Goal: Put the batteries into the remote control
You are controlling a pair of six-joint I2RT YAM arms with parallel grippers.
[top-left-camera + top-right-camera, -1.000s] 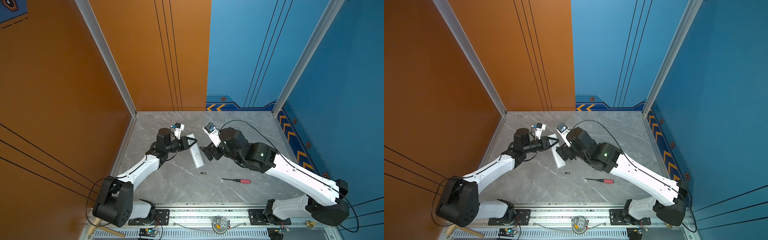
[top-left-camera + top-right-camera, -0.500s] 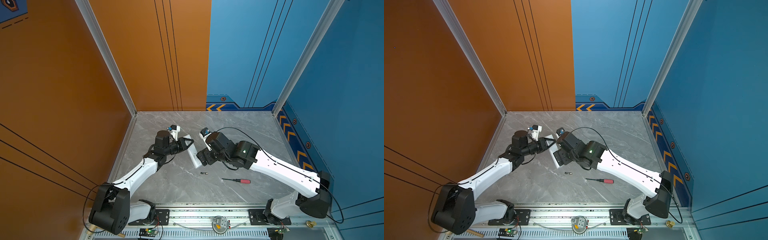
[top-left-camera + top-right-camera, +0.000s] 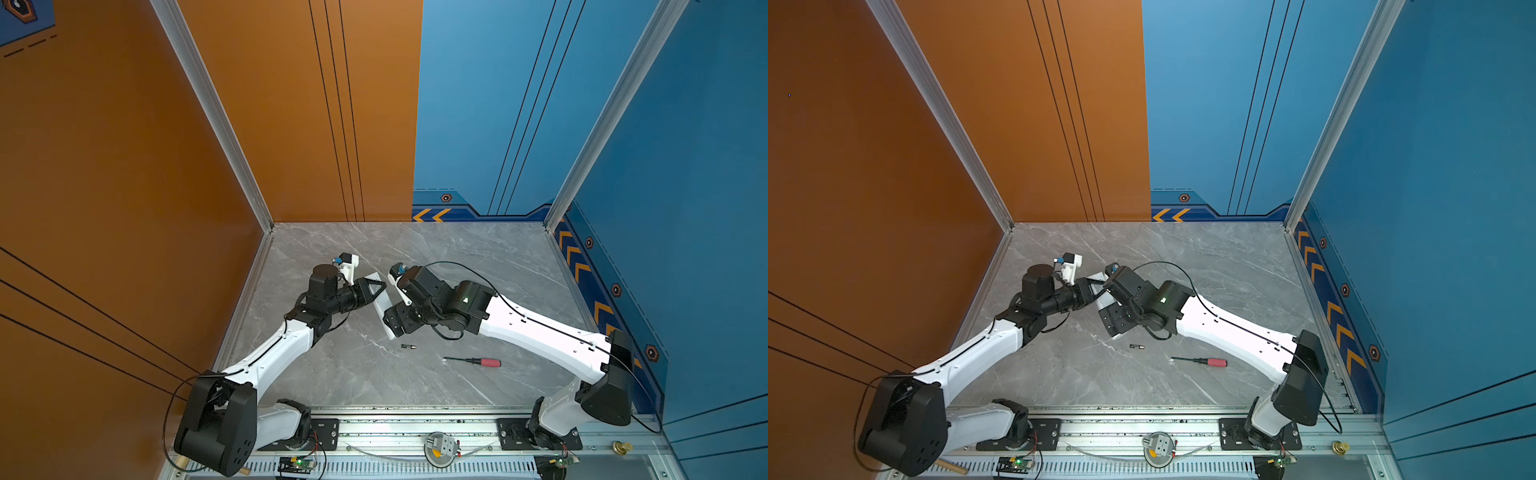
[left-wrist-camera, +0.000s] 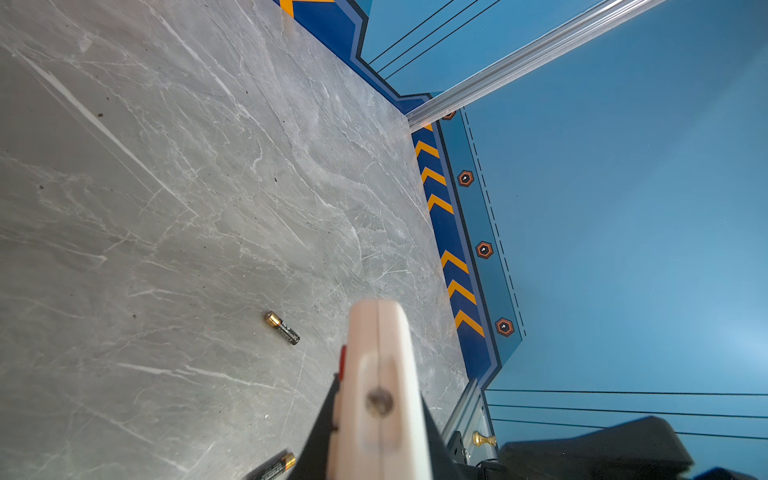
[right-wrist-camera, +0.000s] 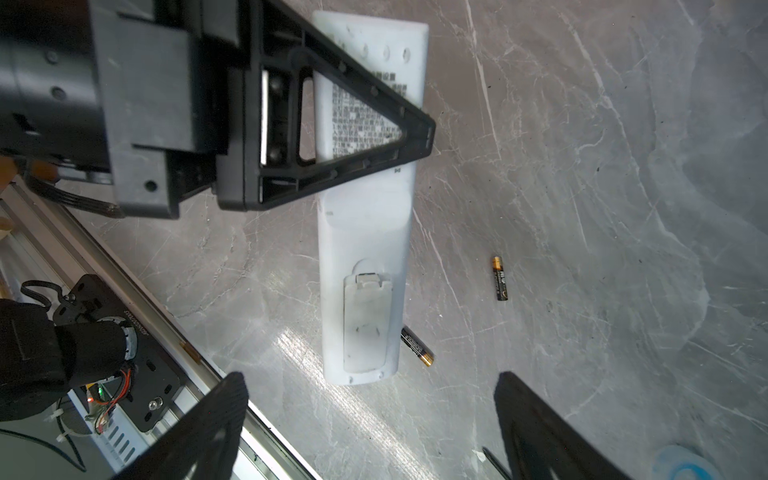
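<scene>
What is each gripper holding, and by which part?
The left gripper is shut on the remote control across its labelled end, away from the battery cover. The right gripper is open and holds nothing.

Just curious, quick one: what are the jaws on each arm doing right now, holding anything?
Left gripper: closed, holding the remote control.
Right gripper: open, holding nothing.

You have a grey marbled tabletop (image 3: pixel 457 257) with a red-handled screwdriver (image 3: pixel 473 361) lying near its front edge. One battery (image 5: pixel 500 277) lies in the open on it. The other battery (image 5: pixel 417 345) is half hidden by the remote control (image 5: pixel 365 249).
</scene>
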